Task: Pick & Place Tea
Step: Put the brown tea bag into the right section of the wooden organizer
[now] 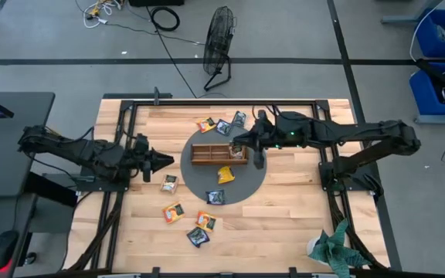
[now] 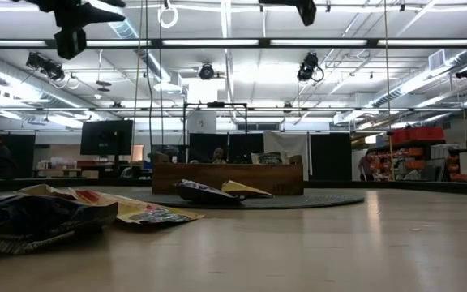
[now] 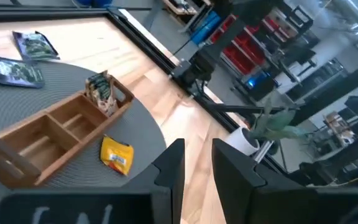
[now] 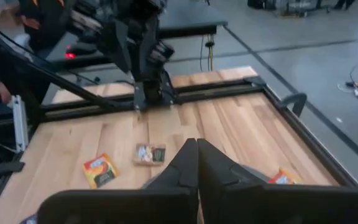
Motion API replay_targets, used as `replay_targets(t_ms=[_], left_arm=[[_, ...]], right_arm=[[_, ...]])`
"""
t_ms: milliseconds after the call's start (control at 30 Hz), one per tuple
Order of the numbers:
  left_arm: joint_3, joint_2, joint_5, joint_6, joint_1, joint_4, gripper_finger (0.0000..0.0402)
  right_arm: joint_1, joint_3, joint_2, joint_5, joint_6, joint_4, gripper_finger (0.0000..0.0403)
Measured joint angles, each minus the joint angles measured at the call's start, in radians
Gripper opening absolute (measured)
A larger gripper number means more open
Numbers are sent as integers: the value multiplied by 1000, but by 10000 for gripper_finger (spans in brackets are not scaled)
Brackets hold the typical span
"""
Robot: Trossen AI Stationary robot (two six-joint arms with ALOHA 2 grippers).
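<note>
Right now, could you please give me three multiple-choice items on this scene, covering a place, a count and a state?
1. The yellow sachet lies: A on the round mat; B on bare wood; C on the floor.
2. Sachets in the tray: A none; B one; C four.
3. The right end effector is: A wide open; B holding a sachet; C shut.
Answers: A, it lies on the dark mat beside the tray; B, a single sachet stands in an end compartment; C, its fingers meet with nothing between them.
</note>
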Motion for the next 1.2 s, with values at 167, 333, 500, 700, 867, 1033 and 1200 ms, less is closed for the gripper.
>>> replay_targets(t_ms=[167,333,500,700,867,1033,1200], left_arm=[[-59,-54,-109,-12,-74,-20,83],[-151,-89,-116,-233,-146,-91,83],[-230,-100,-120,-453,-224,-106,83],[-280,-99,-131,-759,-305,-139,83],[-290,-99,-135,-1018,-379,-239,83],[-290,-99,-89,-1209,-442,-349,83],[-290,-98,-65,-1261,-467,-411,88]], right_arm=[[0,-63,-46,-1,55,51,0],[0,-94,-79,18,78,42,0],[0,-99,-79,21,71,33,0],[0,-99,-79,20,59,27,0],[0,-99,-79,17,45,24,0],[0,-99,-78,17,36,22,0],[0,-99,-78,17,33,15,0]])
